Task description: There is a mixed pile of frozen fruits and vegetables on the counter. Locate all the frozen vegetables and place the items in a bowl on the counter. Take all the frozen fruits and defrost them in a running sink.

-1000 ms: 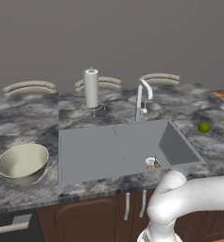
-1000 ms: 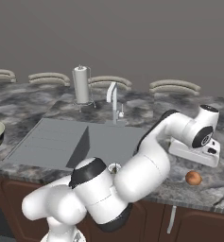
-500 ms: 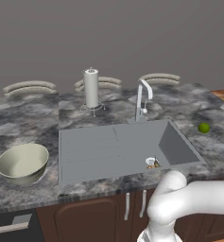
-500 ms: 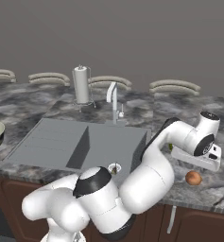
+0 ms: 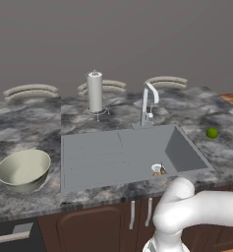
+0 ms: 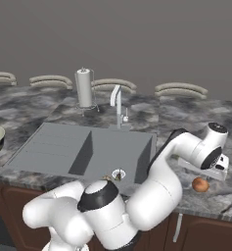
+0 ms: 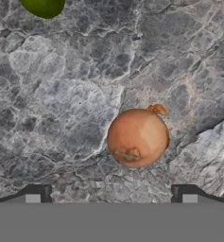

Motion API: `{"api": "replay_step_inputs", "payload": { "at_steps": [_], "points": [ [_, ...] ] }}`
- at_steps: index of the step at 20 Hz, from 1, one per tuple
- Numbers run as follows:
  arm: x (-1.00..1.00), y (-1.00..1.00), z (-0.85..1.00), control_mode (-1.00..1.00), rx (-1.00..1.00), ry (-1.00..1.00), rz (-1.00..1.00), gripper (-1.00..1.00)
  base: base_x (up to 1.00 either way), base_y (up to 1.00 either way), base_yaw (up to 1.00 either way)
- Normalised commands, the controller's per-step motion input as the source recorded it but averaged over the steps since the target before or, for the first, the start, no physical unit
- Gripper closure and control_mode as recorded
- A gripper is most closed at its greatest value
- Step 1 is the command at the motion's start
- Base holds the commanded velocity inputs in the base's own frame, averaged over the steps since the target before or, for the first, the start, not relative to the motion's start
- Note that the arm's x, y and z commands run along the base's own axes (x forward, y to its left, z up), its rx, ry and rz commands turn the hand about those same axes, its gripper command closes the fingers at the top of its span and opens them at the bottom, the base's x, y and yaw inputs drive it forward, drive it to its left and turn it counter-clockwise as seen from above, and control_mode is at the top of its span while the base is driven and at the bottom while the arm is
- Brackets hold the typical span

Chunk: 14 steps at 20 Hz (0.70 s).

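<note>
Now my tool (image 7: pixel 111 201) hangs wide open over the onion (image 7: pixel 137 137), which lies on the counter (image 7: pixel 61 118) right of the sink (image 5: pixel 123 152), the lime (image 7: pixel 42 6) well beyond. Being round, the onion could roll from an off-centre pinch; I judge centring matters.

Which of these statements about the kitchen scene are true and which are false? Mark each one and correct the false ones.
1. The bowl holds the lime-green ball. False: the bowl holds nothing visible; the ball lies on the counter right of the sink.
2. A small orange-brown lump lies by the sink's drain. True.
3. The gripper is shut on the reddish-brown lump. False: it is open, the lump lying free on the counter ahead of it.
4. A paper towel roll stands behind the sink. True.
</note>
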Motion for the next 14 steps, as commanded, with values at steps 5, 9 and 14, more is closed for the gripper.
{"api": "replay_step_inputs", "payload": {
  "at_steps": [5, 9, 14],
  "points": [
    [0.05, -0.2, -0.19, -1.0, -0.02, -0.01, -0.05, -1.0, 0.0, 0.0, 0.0],
    [0.09, -0.24, -0.17, -1.0, -0.02, 0.0, -0.05, -1.0, 0.0, 0.0, 0.0],
    [0.18, -0.08, -0.17, -1.0, 0.0, 0.0, -0.01, -1.0, 0.0, 0.0, 0.0]
  ]
}}
